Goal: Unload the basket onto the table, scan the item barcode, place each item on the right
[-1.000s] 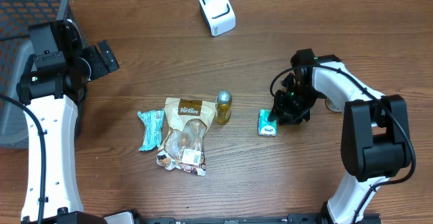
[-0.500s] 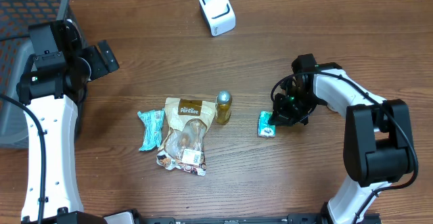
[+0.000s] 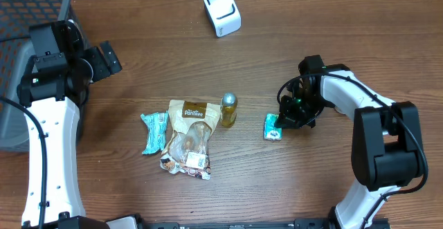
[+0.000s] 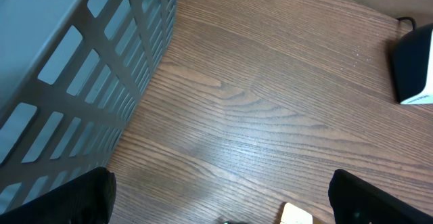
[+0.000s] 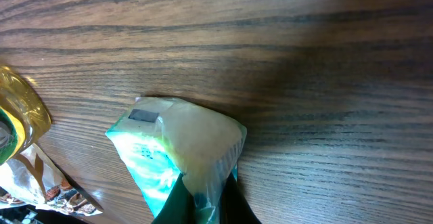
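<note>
Right pincer (image 5: 203, 207), mostly cut off at six o'clock, is clamped on the small green-and-white plastic packet (image 5: 179, 146), which lies on the brown wooden table (image 5: 304, 61). Left pincer (image 4: 223, 198) gapes wide, empty. White boxy scanner (image 3: 221, 11) sits at twelve o'clock.

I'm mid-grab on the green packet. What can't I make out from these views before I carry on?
1. Barcode on the packet: none shows. Overhead it is too small, the right wrist view is blurred, its underside is hidden.
2. Fingers of the right end effector, behind the tips: cut by the right wrist view's bottom edge; overhead the arm covers them.
3. Face of the scanner: small overhead, cut by the left wrist view's right edge.
</note>
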`<control>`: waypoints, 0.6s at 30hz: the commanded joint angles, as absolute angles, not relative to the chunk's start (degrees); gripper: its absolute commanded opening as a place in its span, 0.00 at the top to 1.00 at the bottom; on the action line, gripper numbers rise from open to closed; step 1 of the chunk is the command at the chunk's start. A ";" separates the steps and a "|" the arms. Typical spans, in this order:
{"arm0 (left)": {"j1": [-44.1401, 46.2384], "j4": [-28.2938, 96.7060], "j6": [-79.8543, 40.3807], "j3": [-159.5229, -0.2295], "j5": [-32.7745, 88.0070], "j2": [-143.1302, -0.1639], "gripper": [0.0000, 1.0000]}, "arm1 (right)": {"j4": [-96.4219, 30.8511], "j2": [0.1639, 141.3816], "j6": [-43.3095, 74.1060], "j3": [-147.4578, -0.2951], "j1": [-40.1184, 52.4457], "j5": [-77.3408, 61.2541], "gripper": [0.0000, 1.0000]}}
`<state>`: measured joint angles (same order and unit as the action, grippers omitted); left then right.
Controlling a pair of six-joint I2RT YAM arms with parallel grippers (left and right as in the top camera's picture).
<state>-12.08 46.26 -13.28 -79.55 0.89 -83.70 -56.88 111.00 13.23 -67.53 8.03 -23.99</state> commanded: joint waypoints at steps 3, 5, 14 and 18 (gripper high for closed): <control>-11.97 46.24 -12.21 -80.84 0.93 -83.37 0.00 | -56.69 111.44 13.26 -65.98 8.29 -20.64 0.96; -11.97 46.24 -12.21 -80.84 0.93 -83.37 0.00 | -56.86 111.44 13.23 -65.98 8.29 -20.64 0.96; -11.97 46.24 -12.21 -80.84 0.93 -83.37 0.01 | -57.06 111.44 13.21 -65.98 8.29 -20.62 0.78; -11.97 46.24 -12.19 -80.84 0.93 -83.37 0.00 | -56.80 111.44 13.21 -65.95 8.29 -20.62 0.82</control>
